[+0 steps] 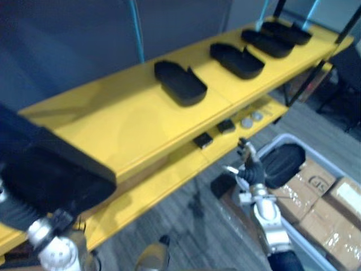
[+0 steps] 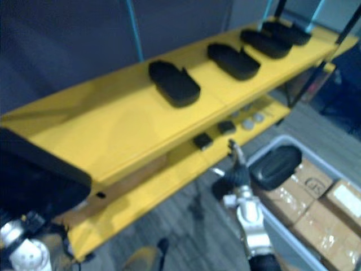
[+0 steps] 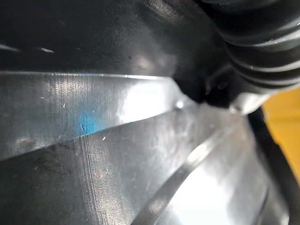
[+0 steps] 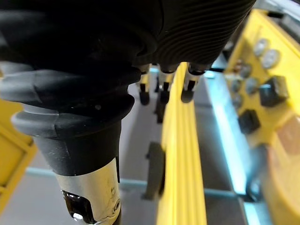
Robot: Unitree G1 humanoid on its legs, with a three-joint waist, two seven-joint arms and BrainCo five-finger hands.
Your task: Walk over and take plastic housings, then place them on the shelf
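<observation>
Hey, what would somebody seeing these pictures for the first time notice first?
The bright yellow shelf runs diagonally across the eye views, with four black housings in a row on its top level. Closest to the camera, a large black housing looms at the lower left by the left hand. At the right, the open right hand hangs beside another housing lying on cardboard boxes.

Six black housings [image 1: 180, 83]: four in a row on the top shelf [image 1: 130, 124], one in the bin [image 1: 333, 164] just beyond the right hand [image 1: 252, 169], and one over the left hand [image 1: 16, 212]. Two small black blocks [image 1: 203, 140], at least two grey discs [image 1: 246, 121] and at least three cardboard boxes [image 1: 316, 182].
</observation>
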